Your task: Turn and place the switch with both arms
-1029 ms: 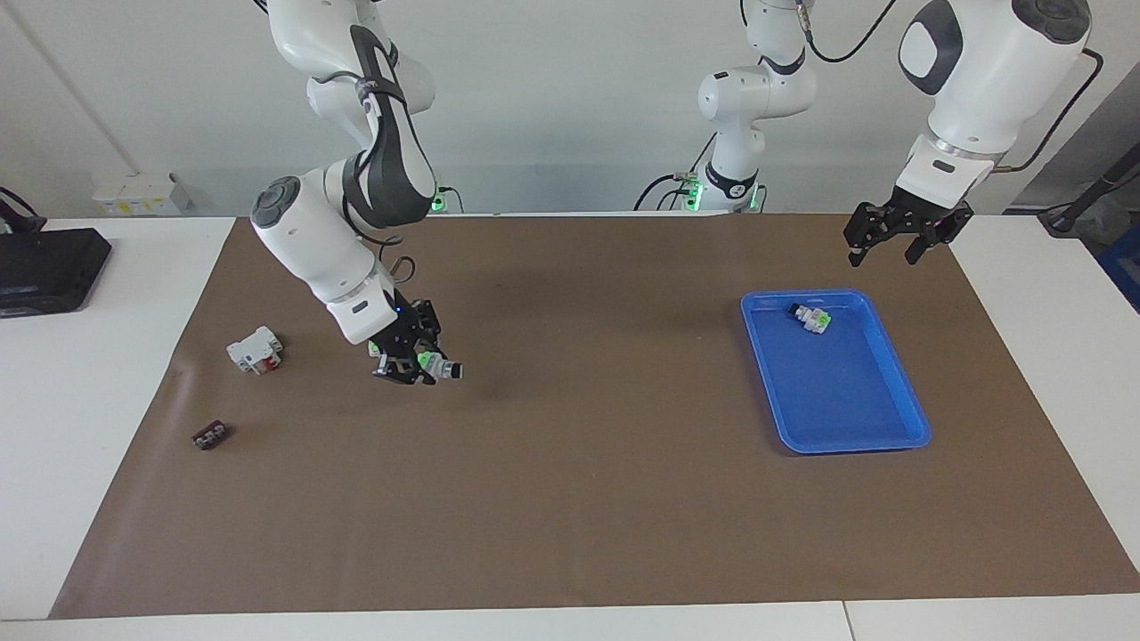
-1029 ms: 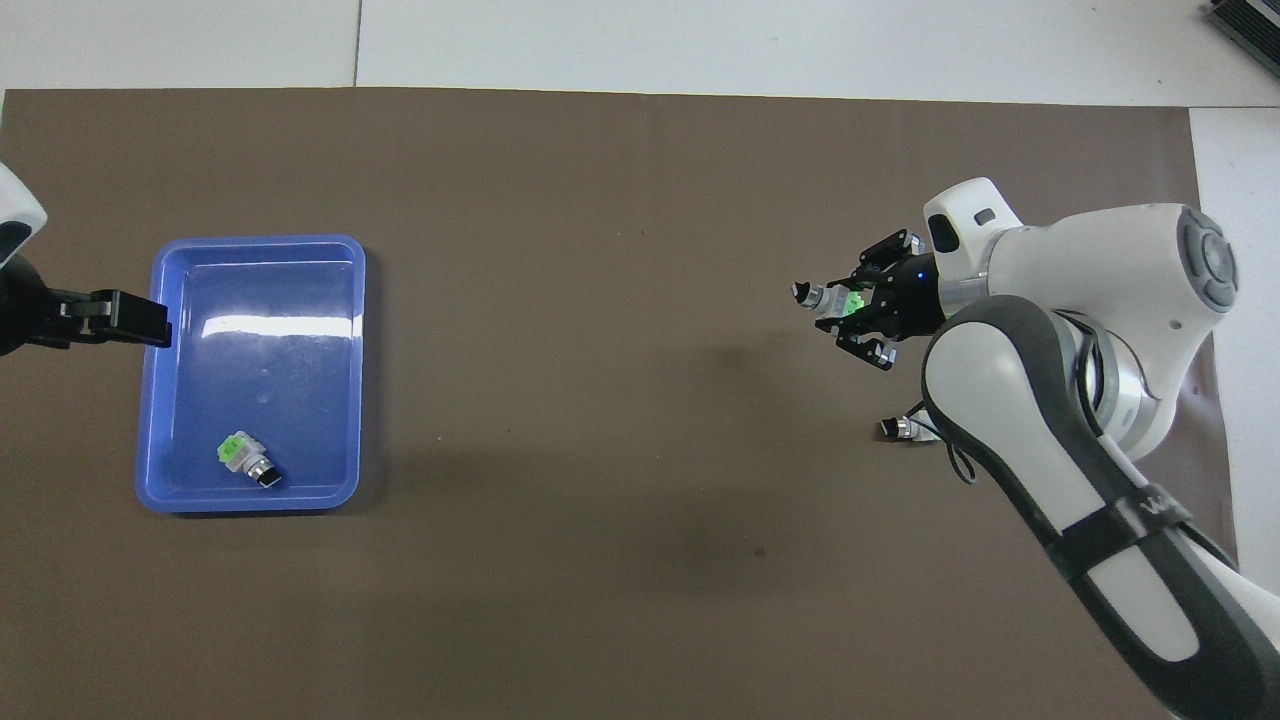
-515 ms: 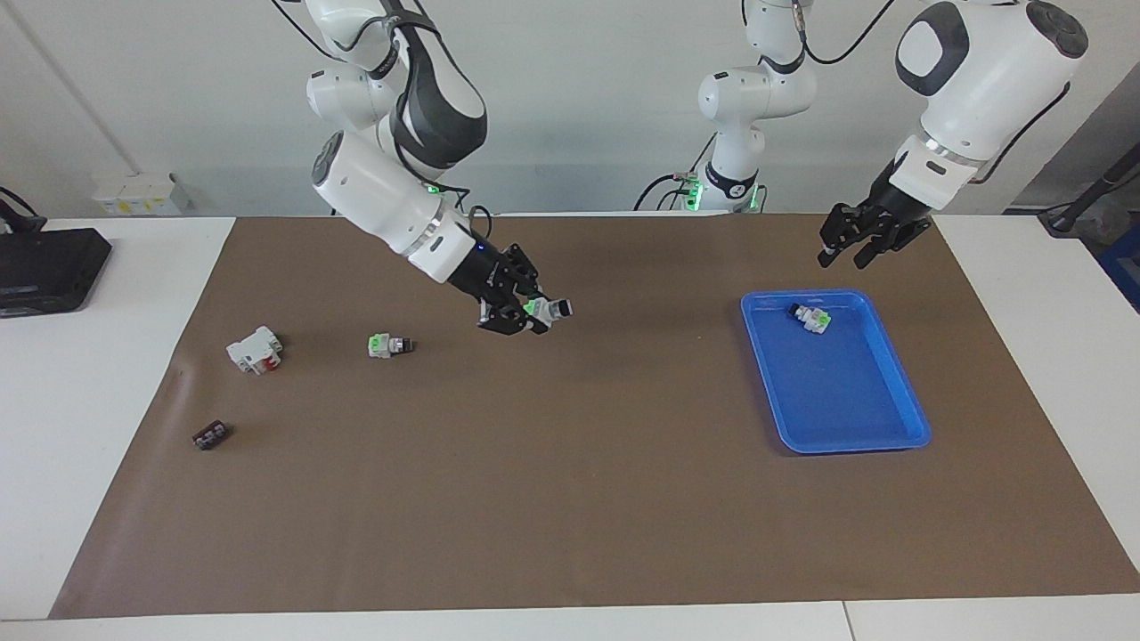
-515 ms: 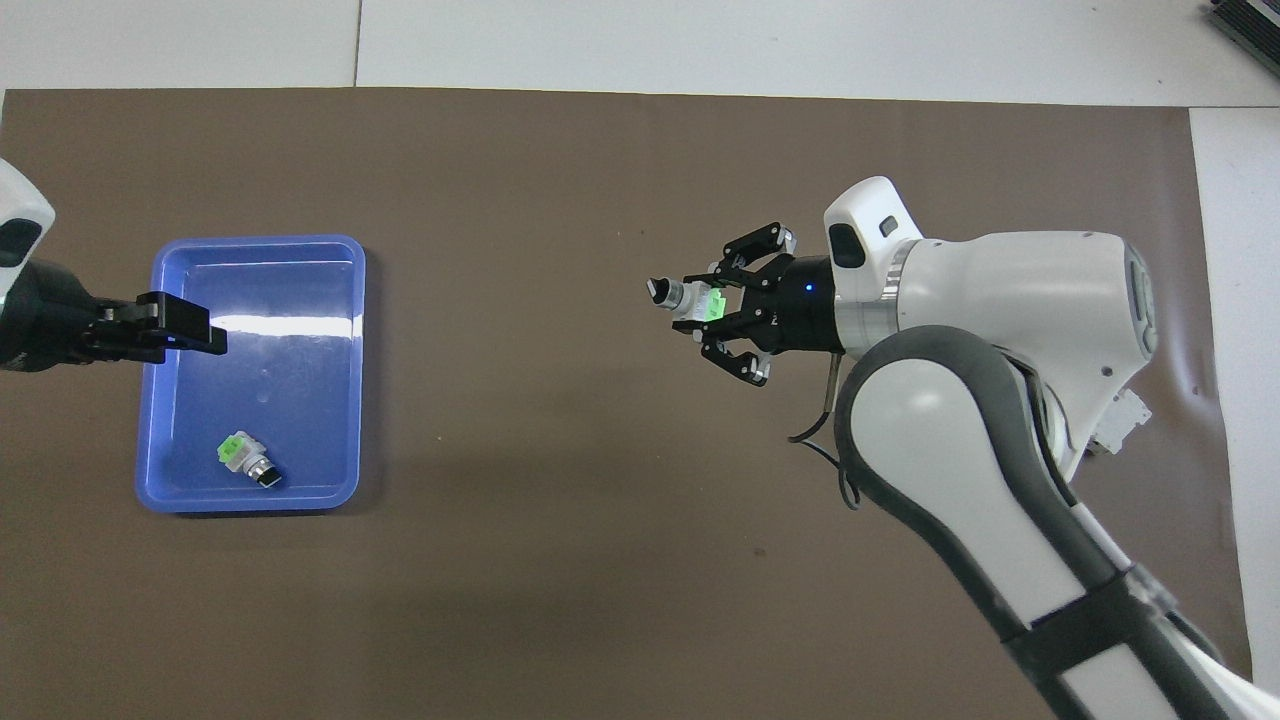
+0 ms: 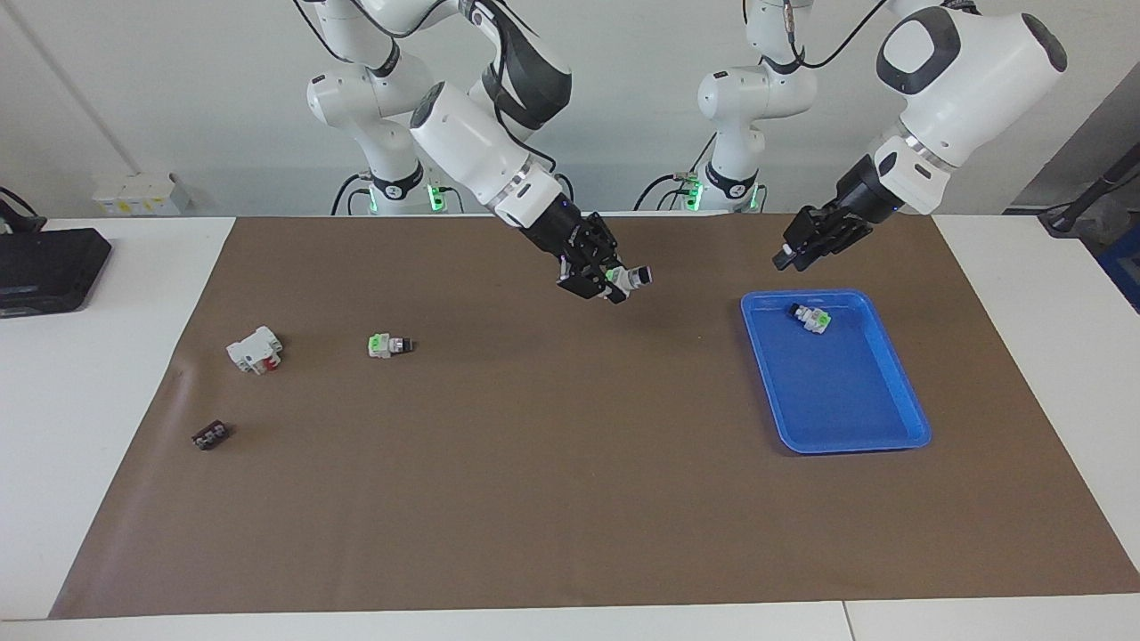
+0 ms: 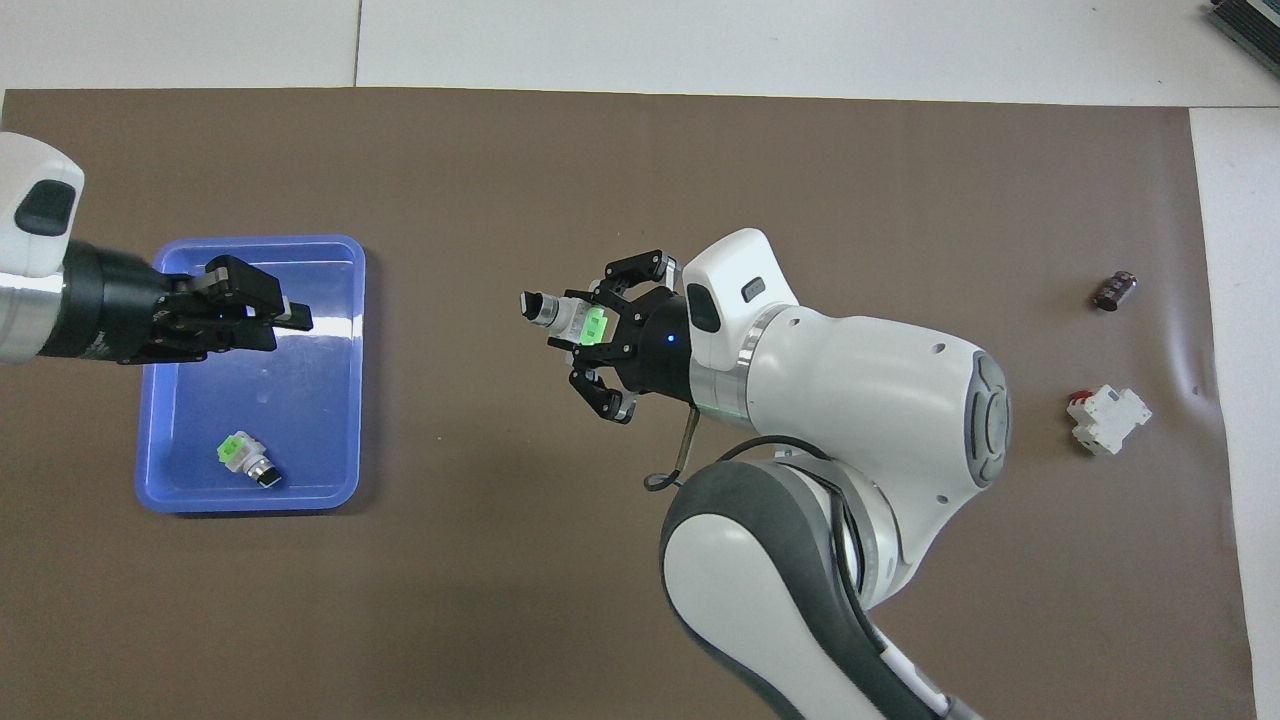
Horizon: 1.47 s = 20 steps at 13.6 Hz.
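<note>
No text, label, brand, number or sign can be read in either view; nothing on the arms, the parts or the surface carries legible marking.

We see bright, even light; soft shadows lie on the worktop (image 5: 570, 499), and glare streaks the blue tray (image 6: 300, 325).

We lose the second loose switch (image 5: 388, 344) beneath the right arm overhead, left tool (image 6: 262, 314) finger gap unreadable, left arm cut at nine o'clock edge.
</note>
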Motion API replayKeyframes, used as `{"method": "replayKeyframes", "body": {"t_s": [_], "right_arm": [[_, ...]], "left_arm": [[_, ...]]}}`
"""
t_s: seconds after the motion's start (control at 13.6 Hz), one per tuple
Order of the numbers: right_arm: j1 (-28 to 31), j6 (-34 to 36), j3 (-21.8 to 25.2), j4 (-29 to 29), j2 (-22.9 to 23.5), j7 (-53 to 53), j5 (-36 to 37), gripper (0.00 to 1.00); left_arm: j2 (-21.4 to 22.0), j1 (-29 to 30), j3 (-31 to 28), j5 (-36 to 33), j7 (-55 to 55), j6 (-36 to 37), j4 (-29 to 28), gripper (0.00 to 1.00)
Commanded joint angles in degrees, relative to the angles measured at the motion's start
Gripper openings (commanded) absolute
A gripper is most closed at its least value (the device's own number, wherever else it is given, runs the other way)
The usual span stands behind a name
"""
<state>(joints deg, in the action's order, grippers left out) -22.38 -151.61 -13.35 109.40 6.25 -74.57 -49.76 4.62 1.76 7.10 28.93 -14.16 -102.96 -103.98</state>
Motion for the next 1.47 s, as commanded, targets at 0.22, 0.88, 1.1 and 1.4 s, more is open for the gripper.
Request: {"method": "replayKeyframes", "body": {"t_s": [0.22, 0.88, 1.1, 1.4], "right_arm": [[-3.02, -4.83, -0.09, 0.38, -1.16, 3.64, -1.13, 0.00], [-4.33, -7.03, -0.01, 0.64, -1.07, 3.64, 1.32, 0.00], [-4.33, -7.03, -0.01, 0.99, -1.07, 3.73, 2.48, 0.00], [-4.33, -7.03, -0.01, 0.99, -1.07, 3.81, 2.48, 0.00]], "left_arm": [[0.14, -2.20, -0.16, 13.06, -1.49, -4.97, -2.46, 0.57], [-9.62, -2.29, 2.13, 24.15, 0.54, -2.79, 6.49, 0.42], [-12.26, -1.68, 2.13, 23.89, 0.45, 3.46, 12.04, 0.41], [-12.09, -2.20, 2.22, 23.28, 0.36, 4.69, 12.22, 0.40]]}}
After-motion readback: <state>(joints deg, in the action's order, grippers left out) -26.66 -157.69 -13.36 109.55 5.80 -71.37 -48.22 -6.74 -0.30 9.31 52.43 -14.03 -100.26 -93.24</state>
